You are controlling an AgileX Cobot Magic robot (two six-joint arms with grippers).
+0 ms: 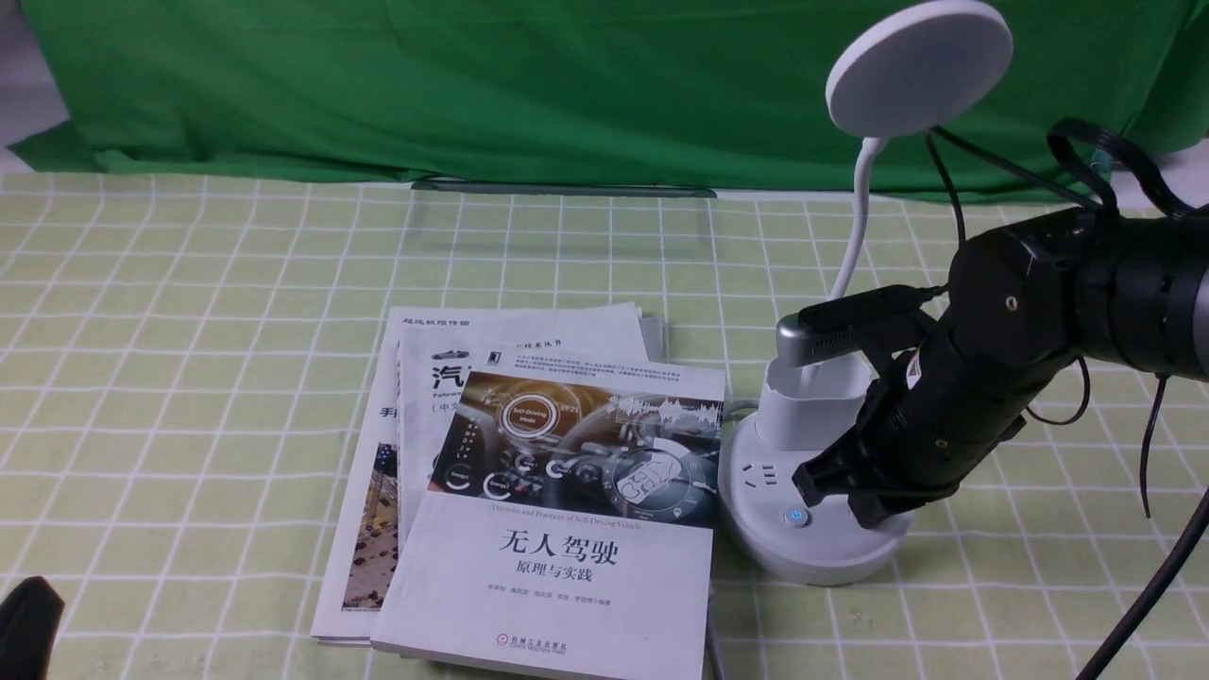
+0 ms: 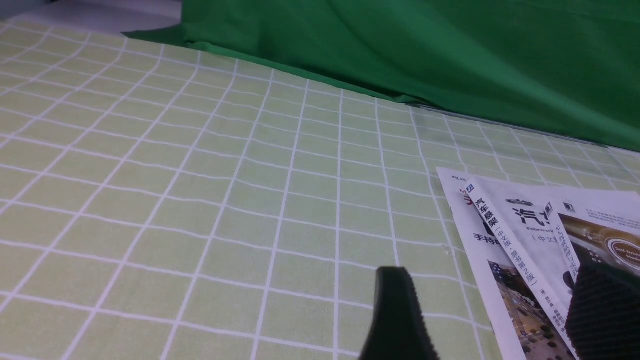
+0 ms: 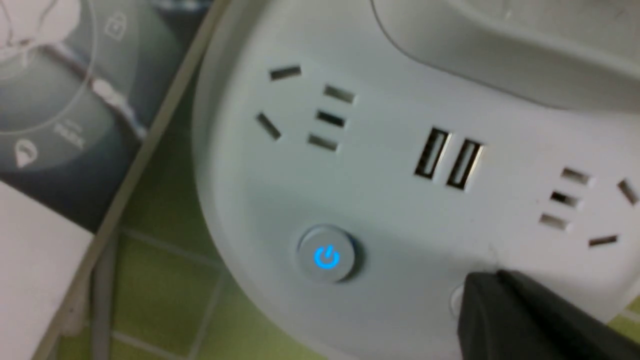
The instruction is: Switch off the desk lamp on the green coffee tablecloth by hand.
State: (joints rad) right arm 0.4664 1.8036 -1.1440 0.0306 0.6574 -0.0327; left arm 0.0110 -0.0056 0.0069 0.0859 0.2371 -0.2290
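At the lamp's base: the right hand (image 1: 841, 499) comes in from the right and angles down, with its black tips on the round white foot of the desk lamp (image 1: 820, 557).
Right hand, contact: close up, one dark fingertip (image 3: 520, 320) rests on top of the base. It covers part of a small round button near the rim, and the hand grips nothing.
Right hand, opening: I cannot tell how far apart its fingers stand. Only one shows close up, and from the front they merge into one dark mass.
Power button (image 3: 326, 257): near that fingertip but not touched by it, with its symbol glowing blue.
Base top: two USB ports (image 3: 447, 157) sit between two groups of socket slots.
Desk lamp, place: it stands on the right half of the cloth. A thin white neck climbs from the cup-shaped holder to the flat disc head (image 1: 918, 68). I cannot tell whether the head is shining.
Left hand (image 2: 495, 280): spread wide and empty, low over the cloth by the near left corner of the books.
Books (image 1: 557, 491): three lie flat in a fanned stack just left of the lamp base. The top cover shows a car dashboard.
Cord (image 3: 100, 300): grey, running along the top book's edge.
Surface: a pale yellow-green tablecloth (image 1: 189, 331) with a white grid.
Room: a plain dark green cloth (image 1: 472, 85) hangs along the back.
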